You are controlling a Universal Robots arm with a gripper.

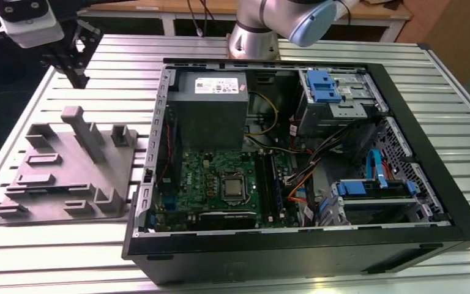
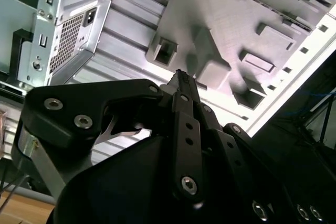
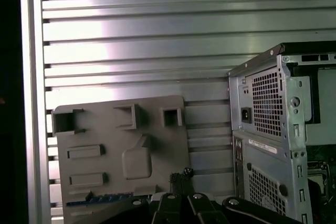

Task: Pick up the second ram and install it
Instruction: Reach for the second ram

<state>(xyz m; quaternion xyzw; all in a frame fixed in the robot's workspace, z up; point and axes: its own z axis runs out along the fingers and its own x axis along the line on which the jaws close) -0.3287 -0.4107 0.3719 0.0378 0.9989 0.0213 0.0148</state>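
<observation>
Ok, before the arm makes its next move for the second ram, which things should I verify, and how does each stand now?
1. Gripper empty: ok, nothing held.
2. Gripper open for a grasp: not ok, it is shut.
3. Gripper clear of the computer case: ok, it hangs near the fixture tray, apart from the case.
4. Second ram located: cannot tell; a bluish strip at the tray's edge may be it.
5. Motherboard exposed: ok, the case is open.
6. Free slot: cannot tell.

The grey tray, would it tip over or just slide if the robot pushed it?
Probably slide: the grey tray lies wide and flat on the ribbed table. It looks like stiff moulded plastic, likely light, so it may skid.
</observation>
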